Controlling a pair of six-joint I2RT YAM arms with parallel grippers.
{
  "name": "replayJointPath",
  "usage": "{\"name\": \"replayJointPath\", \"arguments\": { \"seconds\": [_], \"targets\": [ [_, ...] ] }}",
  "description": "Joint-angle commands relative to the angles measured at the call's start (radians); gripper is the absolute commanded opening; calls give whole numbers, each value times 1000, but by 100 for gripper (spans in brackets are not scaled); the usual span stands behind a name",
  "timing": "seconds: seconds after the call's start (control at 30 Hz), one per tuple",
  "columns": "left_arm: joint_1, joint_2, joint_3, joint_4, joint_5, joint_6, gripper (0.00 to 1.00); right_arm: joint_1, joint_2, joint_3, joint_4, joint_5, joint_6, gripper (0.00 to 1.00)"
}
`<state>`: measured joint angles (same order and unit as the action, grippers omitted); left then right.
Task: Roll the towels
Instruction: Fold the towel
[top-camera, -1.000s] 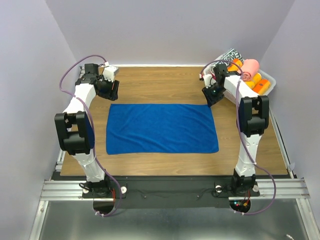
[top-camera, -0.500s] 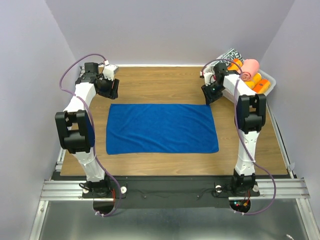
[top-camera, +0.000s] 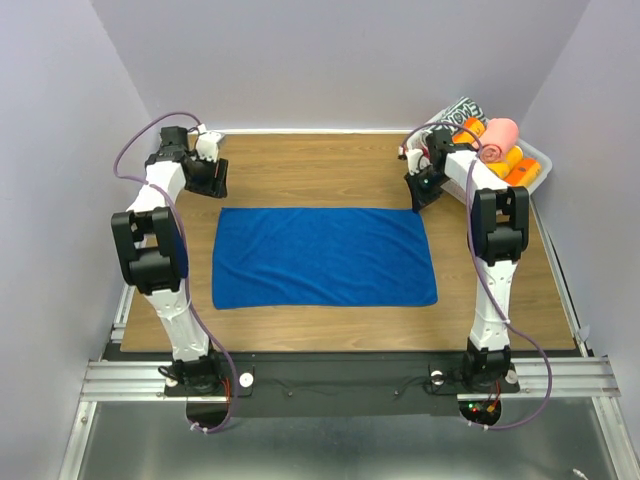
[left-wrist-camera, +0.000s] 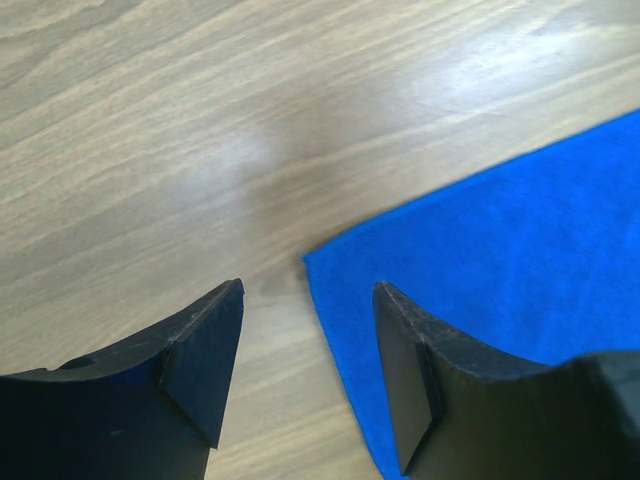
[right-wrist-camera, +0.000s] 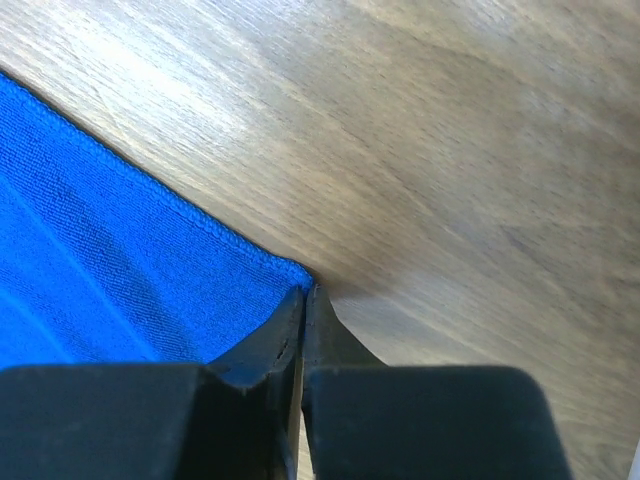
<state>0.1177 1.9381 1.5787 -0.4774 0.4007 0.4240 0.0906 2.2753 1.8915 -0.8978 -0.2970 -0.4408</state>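
The right fingers (right-wrist-camera: 280, 330) had just snapped together. A moment earlier they stood partly apart above the far right corner of the blue towel (top-camera: 325, 258); now they were clenched with their tips pressed down right where that corner came to a point. From the wrist view the hem ran straight into the seam between them, but I could not tell whether any cloth was actually caught or the tips had closed just off its edge.

The left fingers (left-wrist-camera: 200, 350) stayed spread and held nothing. That arm had drawn back a little toward the far left, and its fingers hovered over the towel's other far corner, which showed in the gap between them.

The blue towel itself lay flat and unrolled in the middle of the table (top-camera: 300, 170), just as it had a second before. The pink towel (top-camera: 500, 135) sat already rolled on the orange rolls (top-camera: 515, 165) in the bin (top-camera: 540, 158) at the far right.

To my eye the rolling of the blue one was only beginning: one corner perhaps gripped, the other not yet taken, so the left side looked due to close next.
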Motion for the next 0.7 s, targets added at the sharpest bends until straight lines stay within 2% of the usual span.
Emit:
{"name": "replayJointPath", "arguments": {
  "seconds": [0.0, 0.33, 0.67],
  "targets": [
    [3, 42, 69, -30, 0, 12, 64, -3, -11, 4, 14, -25, -4, 1],
    [3, 166, 122, -38, -42, 9, 50, -3, -25, 1, 11, -44, -7, 1],
    [3, 191, 99, -35, -22, 9, 48, -3, -20, 9, 8, -28, -12, 0]
  ]
}}
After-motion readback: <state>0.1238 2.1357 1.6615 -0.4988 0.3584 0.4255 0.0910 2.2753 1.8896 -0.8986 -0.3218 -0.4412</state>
